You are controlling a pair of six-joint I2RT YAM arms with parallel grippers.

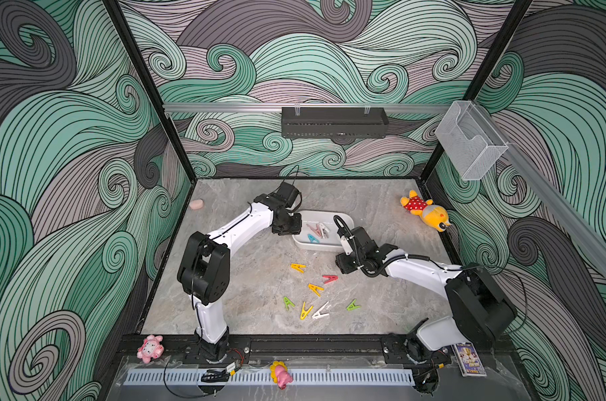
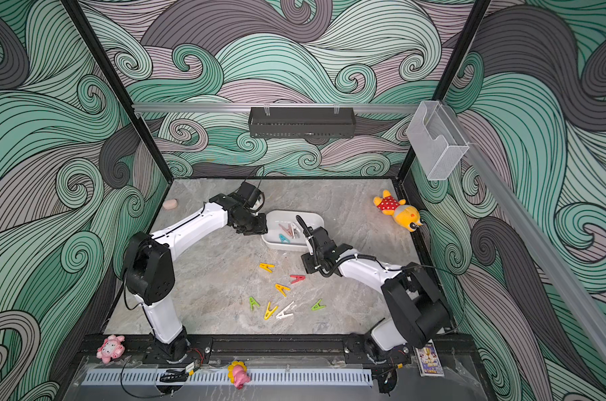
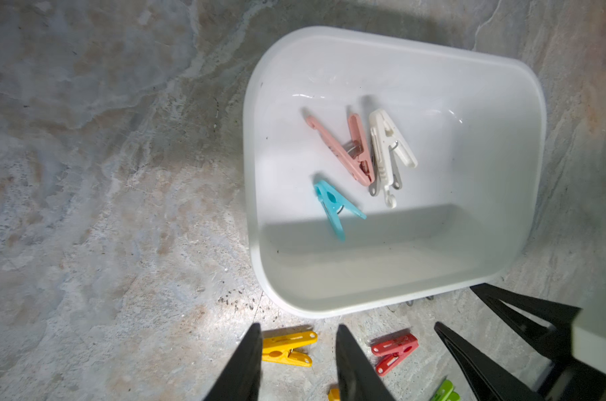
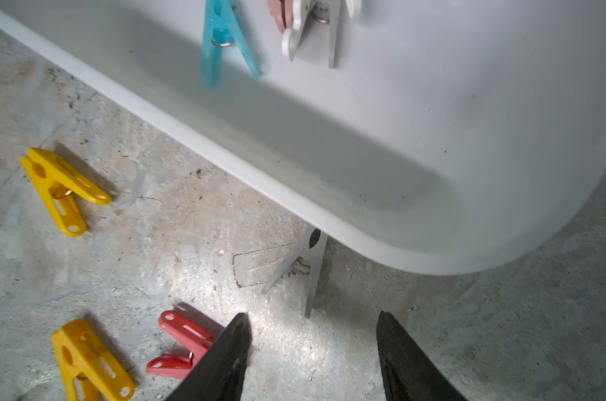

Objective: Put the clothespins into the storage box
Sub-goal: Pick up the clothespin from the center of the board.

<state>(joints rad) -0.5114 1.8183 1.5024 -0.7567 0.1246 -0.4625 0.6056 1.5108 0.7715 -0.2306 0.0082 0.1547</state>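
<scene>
Swirling waves in teal, mint, grey and mauve cover every wall (image 1: pixel 329 52) around me. Far beyond the left gripper (image 3: pixel 298 326), high on the back wall, an aluminium rail (image 1: pixel 225 107) carries a black perforated tray (image 1: pixel 334 123). Up and off to the right of the right gripper (image 4: pixel 312 316), a silver-white wire-mesh holder (image 1: pixel 471 142) hangs on the side wall. Black posts (image 1: pixel 145 86) frame the corners. Beneath both grippers spreads a grey marbled stone floor (image 1: pixel 259 250), scuffed and speckled, with a bright patch of light (image 4: pixel 190 288) just ahead of the right gripper.
</scene>
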